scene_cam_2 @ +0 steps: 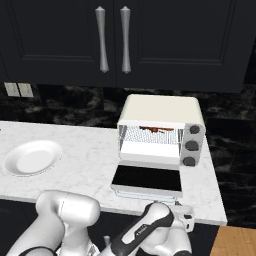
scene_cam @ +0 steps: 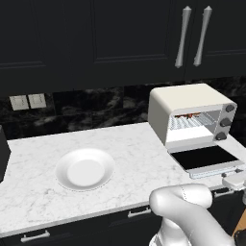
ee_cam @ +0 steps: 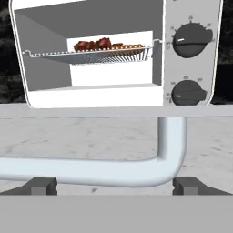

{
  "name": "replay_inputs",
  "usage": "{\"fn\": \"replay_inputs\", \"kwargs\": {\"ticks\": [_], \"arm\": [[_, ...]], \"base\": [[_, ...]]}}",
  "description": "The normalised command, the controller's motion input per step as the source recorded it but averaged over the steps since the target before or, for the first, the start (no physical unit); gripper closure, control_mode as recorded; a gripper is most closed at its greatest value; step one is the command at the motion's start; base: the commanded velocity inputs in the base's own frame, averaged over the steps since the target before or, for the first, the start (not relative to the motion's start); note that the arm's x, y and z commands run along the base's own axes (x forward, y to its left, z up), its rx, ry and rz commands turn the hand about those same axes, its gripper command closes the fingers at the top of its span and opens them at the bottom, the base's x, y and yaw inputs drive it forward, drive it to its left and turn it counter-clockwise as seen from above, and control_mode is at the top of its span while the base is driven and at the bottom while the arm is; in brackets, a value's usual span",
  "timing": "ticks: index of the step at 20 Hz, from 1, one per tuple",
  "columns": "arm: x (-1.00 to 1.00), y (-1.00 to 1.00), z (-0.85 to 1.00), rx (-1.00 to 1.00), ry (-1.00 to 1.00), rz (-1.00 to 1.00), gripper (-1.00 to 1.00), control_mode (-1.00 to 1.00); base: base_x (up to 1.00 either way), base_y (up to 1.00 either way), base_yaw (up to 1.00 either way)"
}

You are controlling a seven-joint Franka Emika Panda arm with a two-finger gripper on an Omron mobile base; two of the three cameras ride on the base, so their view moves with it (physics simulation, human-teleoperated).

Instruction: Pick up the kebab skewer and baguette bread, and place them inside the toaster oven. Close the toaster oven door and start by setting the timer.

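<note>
Tool [ee_cam: 113, 186] wide apart under the door handle [ee_cam: 136, 170], kebab skewer [ee_cam: 93, 44] on the rack clearest from the hand view.

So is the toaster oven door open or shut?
Open: the toaster oven door lies flat on the counter, exposing the wire rack.

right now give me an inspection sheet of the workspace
surface: white marble counter
job's things: toaster oven, its door folded down open; kebab skewer and baguette bread on the wire rack inside
clutter: empty white plate
grippers: gripper open, fingers below the door's bar handle, not closed on it
cables: nothing seen
surroundings: dark cabinets, two wall outlets
</note>
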Motion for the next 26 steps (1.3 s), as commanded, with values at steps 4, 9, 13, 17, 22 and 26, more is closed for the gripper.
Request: {"fn": "replay_inputs", "kwargs": {"ticks": [4, 9, 13, 17, 22, 26], "arm": [[0.21, 0.01, 0.01, 0.00, 0.00, -0.01, -1.00, -1.00], [0.00, 0.12, -0.19, -0.03, 0.00, 0.00, -1.00, -1.00], [0.04, 0.26, -0.32, -0.09, 0.00, 0.00, -1.00, -1.00], [0.41, 0.13, -0.02, -0.02, 0.00, -0.05, -1.00, -1.00], [0.69, 0.31, 0.00, -0.04, 0.00, -0.10, -1.00, -1.00], [0.45, 0.24, 0.35, 0.00, -0.01, -0.10, -1.00, -1.00]], "base": [[0.00, 0.00, 0.00], [0.00, 0.00, 0.00], [0.00, 0.00, 0.00], [0.00, 0.00, 0.00], [0.00, 0.00, 0.00], [0.00, 0.00, 0.00]]}}
